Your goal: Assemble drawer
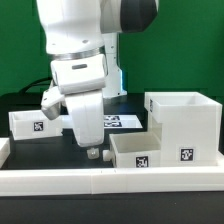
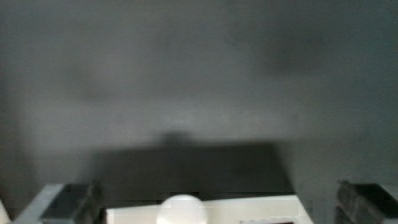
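Note:
The drawer's large white cube-like casing (image 1: 185, 122) stands at the exterior view's right, open side up, with a tag on its front. One small white tray (image 1: 137, 150) with a tag sits just in front of and beside it. The second tray (image 1: 33, 122) sits at the exterior view's left. My gripper (image 1: 95, 152) points down over the dark table between the two trays and touches neither. In the wrist view my gripper (image 2: 217, 198) has its dark fingers (image 2: 64, 202) wide apart with only dark table and a blurred white shape (image 2: 185, 211) between them. It holds nothing.
The marker board (image 1: 122, 122) lies flat behind the arm. A low white rim (image 1: 100, 180) edges the table's front, just in front of the gripper and the near tray. The table top (image 2: 196, 80) is black.

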`<state>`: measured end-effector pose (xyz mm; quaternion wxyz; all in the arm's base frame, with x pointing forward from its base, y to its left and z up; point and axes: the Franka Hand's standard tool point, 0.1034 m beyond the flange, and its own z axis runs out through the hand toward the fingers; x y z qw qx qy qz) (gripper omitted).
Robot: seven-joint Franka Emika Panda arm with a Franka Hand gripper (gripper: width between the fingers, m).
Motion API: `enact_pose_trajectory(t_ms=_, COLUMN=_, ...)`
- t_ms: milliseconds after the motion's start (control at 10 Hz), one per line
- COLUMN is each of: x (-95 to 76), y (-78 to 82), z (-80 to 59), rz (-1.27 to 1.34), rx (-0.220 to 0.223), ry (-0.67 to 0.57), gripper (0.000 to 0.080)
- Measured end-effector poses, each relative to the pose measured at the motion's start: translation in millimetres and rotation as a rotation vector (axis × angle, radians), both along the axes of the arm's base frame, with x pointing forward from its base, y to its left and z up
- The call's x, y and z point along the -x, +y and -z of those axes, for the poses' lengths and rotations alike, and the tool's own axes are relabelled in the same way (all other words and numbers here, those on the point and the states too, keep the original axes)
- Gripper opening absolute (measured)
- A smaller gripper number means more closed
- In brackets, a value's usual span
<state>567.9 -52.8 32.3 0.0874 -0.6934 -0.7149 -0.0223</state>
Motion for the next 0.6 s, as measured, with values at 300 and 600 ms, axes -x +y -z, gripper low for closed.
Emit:
enact_pose_trajectory(t_ms=300, x=-0.5, y=21.8, z=5.3, rz=0.041, rx=-0.004, ry=0.016, gripper=0.0649)
enact_pose_trajectory(t_ms=600, x=-0.8, y=21.9, z=6.6, rz=0.052, rx=-0.004, ry=0.019, gripper=0.0649)
